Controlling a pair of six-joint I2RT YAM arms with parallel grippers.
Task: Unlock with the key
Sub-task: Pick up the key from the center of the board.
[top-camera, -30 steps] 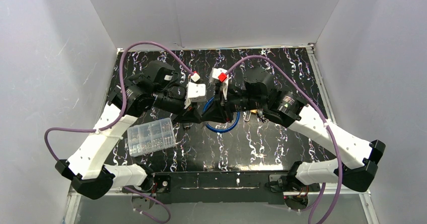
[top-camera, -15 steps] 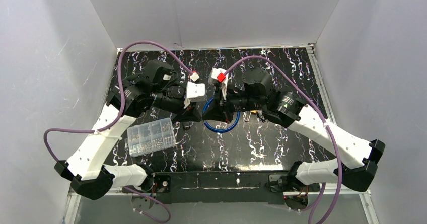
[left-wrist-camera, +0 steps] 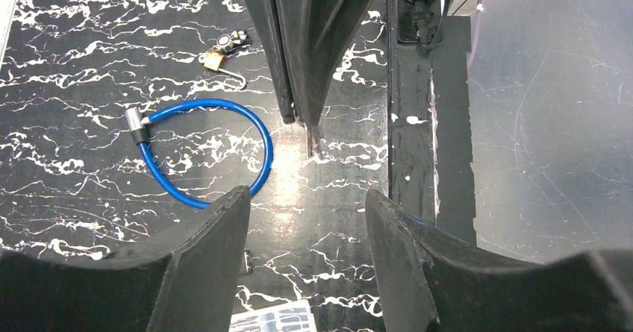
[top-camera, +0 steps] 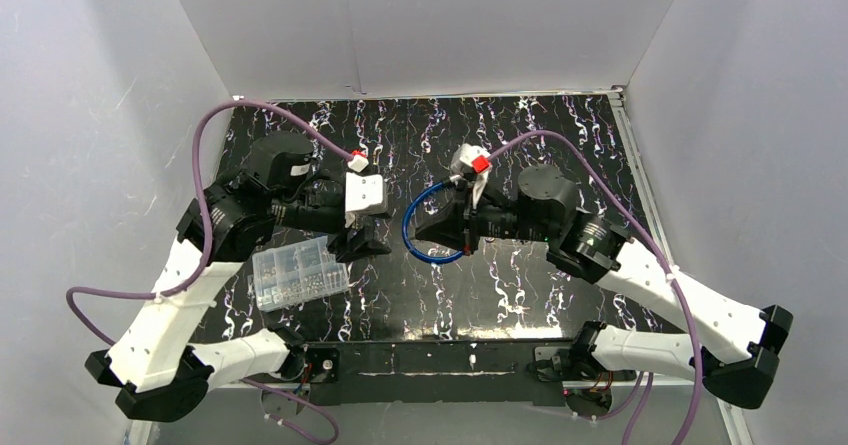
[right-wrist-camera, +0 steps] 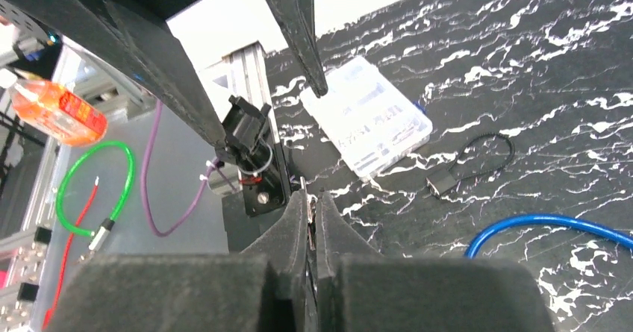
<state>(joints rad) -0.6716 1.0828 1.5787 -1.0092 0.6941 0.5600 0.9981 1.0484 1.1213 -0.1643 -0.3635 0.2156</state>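
Observation:
A thin metal key (right-wrist-camera: 308,195) is pinched between the tips of my right gripper (right-wrist-camera: 312,198), which is shut on it. The left wrist view shows that gripper's black fingers coming down from above with the key tip (left-wrist-camera: 314,139) sticking out below them. My left gripper (left-wrist-camera: 306,201) is open, empty, and a short way back from the key. A blue cable lock (left-wrist-camera: 201,153) lies looped on the black marbled table (top-camera: 520,285), with a small brass padlock (left-wrist-camera: 216,58) beyond it. From above, the right gripper (top-camera: 422,233) sits over the blue cable lock (top-camera: 410,215), the left gripper (top-camera: 365,240) to its left.
A clear plastic parts box (top-camera: 300,270) lies under the left arm, near the front left. A small black tag on a cord (right-wrist-camera: 444,183) rests between the box and the cable. White walls enclose the table. Beyond the table's edge are an orange bottle (right-wrist-camera: 52,104) and loose cables.
The two grippers were tip to tip over the cable loop. The right gripper shut on the key, the left opened and drew back left, and the right arm shifted slightly right.

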